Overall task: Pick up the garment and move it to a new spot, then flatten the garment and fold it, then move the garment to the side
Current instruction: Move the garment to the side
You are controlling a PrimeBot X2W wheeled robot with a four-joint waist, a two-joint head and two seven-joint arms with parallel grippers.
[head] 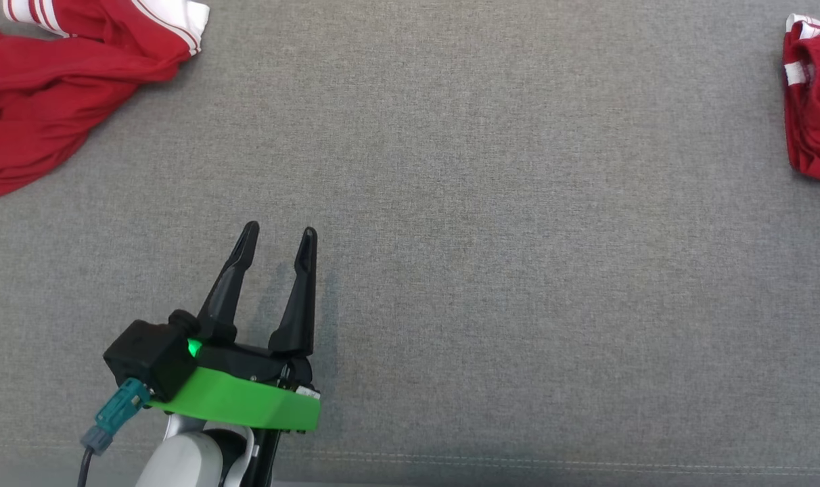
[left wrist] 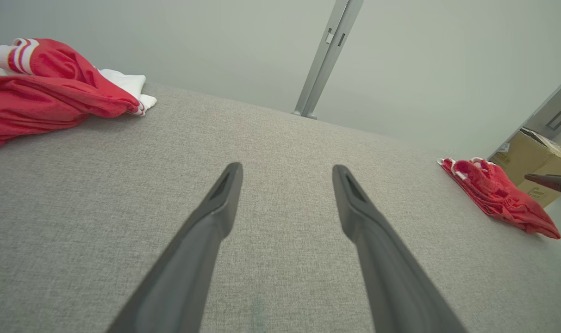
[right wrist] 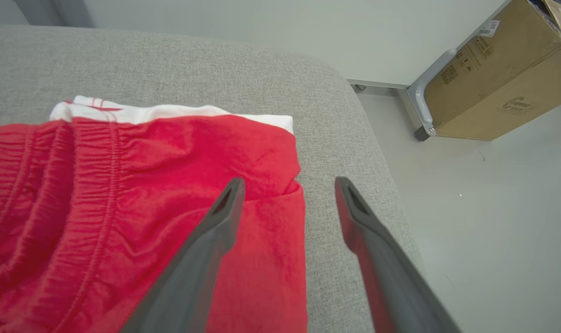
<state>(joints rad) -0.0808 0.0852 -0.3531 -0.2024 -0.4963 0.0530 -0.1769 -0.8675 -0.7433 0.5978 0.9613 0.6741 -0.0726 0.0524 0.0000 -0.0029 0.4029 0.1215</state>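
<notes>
The folded red garment [head: 816,101] lies at the right edge of the grey padded surface [head: 518,203], as a compact packet with its elastic waistband and a white strip showing. In the right wrist view, the right gripper [right wrist: 289,185] hangs just over the outer end of this packet, close to the rounded right corner of the surface. Its two fingers stand wide apart and no cloth is pinched between them. The left gripper [head: 279,237] is also open and empty, above bare fabric near the front edge, well apart from the garment.

Judging from this, the folding and the move to the side look finished for this piece. What is left is probably only to draw the right arm away.

A second red garment [head: 51,95] lies crumpled at the far left corner, not flattened and not folded. If it also belongs to the task, all of its steps are yet to be done.
</notes>
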